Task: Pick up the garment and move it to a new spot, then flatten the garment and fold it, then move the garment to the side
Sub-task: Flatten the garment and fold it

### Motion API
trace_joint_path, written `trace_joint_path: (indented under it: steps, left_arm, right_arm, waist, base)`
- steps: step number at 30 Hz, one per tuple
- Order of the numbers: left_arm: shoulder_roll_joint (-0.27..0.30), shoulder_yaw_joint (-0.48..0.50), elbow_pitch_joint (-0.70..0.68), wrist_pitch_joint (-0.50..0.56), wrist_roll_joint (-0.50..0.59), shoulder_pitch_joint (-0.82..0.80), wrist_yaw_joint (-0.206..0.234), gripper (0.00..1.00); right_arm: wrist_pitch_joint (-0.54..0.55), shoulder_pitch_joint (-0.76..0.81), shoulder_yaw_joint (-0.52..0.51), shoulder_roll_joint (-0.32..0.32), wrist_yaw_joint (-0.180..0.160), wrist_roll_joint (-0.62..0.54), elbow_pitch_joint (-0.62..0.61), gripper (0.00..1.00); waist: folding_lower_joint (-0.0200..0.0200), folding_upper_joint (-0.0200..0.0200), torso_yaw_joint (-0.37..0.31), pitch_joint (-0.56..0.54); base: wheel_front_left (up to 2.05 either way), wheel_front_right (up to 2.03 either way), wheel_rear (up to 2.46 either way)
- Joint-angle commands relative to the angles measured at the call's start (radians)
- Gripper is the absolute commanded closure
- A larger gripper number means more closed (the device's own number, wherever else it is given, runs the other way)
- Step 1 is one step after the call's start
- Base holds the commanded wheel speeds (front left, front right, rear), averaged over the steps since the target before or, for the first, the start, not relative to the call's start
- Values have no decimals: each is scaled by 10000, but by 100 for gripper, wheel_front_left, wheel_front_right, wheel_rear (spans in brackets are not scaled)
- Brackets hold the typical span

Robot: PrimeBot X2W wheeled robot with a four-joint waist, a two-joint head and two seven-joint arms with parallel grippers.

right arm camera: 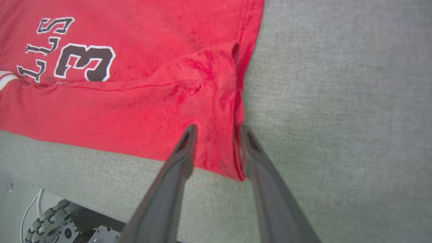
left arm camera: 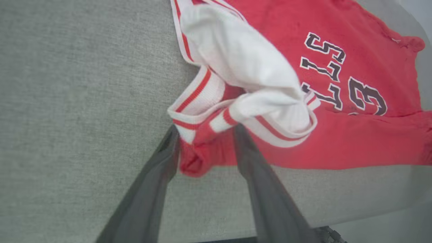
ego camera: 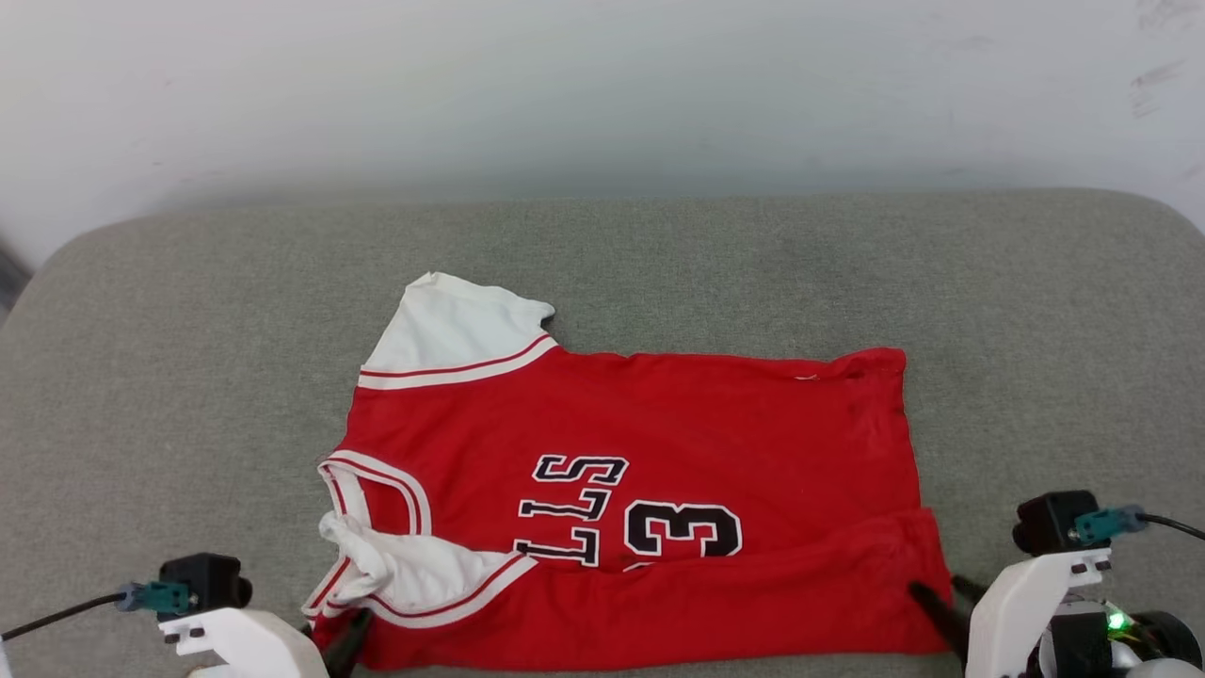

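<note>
The left gripper [left arm camera: 206, 130] had its jaws parted, one finger on either side of the bunched near-left corner of the garment [left arm camera: 337, 141], where a white sleeve [left arm camera: 243, 57] with striped trim lay crumpled over red cloth. The right gripper [right arm camera: 218, 129] was also parted, straddling the slack red hem corner at the near right. The jersey lay sideways along the near edge of the grey cushion [ego camera: 188, 330], collar left and hem right. Its near strip was doubled up against the number 3.
</note>
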Motion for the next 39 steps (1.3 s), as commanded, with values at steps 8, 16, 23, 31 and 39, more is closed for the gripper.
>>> trace_joint_path:
  steps: [8,16,23,31,39]
  left_arm:
    - [-17,750,68,-1476,655,-877,170,0]
    - [-79,1153,23,-2702,1512,-2272,257,0]
    - [119,1327,812,-2758,1924,-4588,-64,0]
    - [1108,1045,2180,-375,1529,-7468,-1252,0]
    - [2254,565,3128,3612,644,-9175,-1818,0]
  right_arm:
    - [-3485,-418,-174,206,-3,-845,-582,0]
    - [-5453,-1112,-436,739,-3,-1657,-1003,0]
    - [-6086,-2180,-249,1233,-3,-2068,-1635,0]
    - [-6435,-3007,-86,1551,-3,-2179,-1873,0]
    - [-6613,-3223,152,1780,-3,-2122,-1799,0]
  waist:
    - [0,-1,-423,63]
    - [0,-1,-885,683]
    - [0,-1,-1514,2402]
    - [0,-1,-2034,3937]
    - [0,-1,-2581,4589]
  base:
    - [0,0,0]
    - [0,0,0]
    - [0,0,0]
    - [0,0,0]
    - [0,0,0]
